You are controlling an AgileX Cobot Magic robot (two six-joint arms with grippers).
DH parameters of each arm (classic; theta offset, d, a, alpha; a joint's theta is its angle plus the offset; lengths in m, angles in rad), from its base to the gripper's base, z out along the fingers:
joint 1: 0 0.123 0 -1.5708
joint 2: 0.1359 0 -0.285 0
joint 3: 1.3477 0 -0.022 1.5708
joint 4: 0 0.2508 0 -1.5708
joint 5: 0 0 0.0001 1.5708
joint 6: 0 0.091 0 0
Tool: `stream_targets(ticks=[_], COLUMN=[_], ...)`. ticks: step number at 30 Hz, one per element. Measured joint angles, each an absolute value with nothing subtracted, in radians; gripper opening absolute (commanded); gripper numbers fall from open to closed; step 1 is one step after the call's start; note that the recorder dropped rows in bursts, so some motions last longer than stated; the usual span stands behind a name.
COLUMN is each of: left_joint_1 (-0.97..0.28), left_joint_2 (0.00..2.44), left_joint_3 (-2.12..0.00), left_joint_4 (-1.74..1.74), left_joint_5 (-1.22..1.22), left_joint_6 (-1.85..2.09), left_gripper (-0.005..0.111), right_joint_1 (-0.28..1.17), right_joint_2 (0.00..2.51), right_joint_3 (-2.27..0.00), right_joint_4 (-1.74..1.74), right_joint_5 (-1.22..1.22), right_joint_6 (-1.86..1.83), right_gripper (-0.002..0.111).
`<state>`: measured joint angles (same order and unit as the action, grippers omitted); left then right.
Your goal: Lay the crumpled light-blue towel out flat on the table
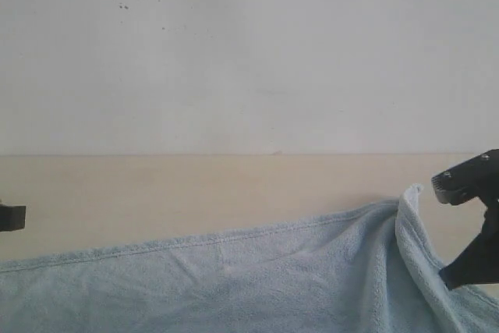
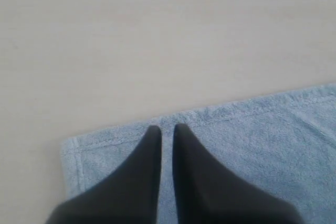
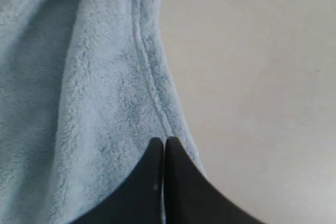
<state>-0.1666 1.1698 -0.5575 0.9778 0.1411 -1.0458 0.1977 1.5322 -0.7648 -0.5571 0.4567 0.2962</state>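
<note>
The light-blue towel [image 1: 234, 278] lies across the near part of the beige table [image 1: 195, 189]. Its left part is flat, with a hemmed corner [image 2: 73, 148] showing in the left wrist view. At the right it rises in a folded peak [image 1: 411, 196]. My right gripper [image 1: 456, 228] is shut near the towel's hemmed edge [image 3: 152, 95], its fingertips [image 3: 155, 145] pressed together. My left gripper [image 2: 167, 128] hangs over the towel close to that corner. Its jaws stand a narrow gap apart with nothing between them. Only a black bit of this gripper [image 1: 12, 217] shows in the exterior view.
A white wall [image 1: 249, 52] rises behind the table's far edge. Bare beige table stretches beyond the towel's far hem [image 2: 157, 51] and beside its right edge [image 3: 262, 103].
</note>
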Motion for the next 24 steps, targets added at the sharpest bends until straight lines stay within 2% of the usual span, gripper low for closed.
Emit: stream_targets(ticks=[4, 8, 24], left_joint_1=[-0.231, -0.237, -0.239], left_joint_2=[1.166, 1.166, 1.166], left_joint_3=[-0.538, -0.538, -0.538], left_joint_4=[0.975, 0.970, 0.970], left_joint_5=[0.122, 0.103, 0.089], left_joint_6=[-1.046, -1.046, -1.046], left_gripper=[0.008, 0.008, 0.008], right_joint_1=[0.105, 0.105, 0.105], right_joint_2=[1.534, 1.548, 1.734], right_joint_3=[-0.746, -0.699, -0.679], right_joint_4=[-0.512, -0.413, -0.400], right_joint_5=[0.423, 0.373, 0.352], right_joint_6=[0.315, 0.221, 0.251], right_gripper=[0.000, 0.000, 0.000])
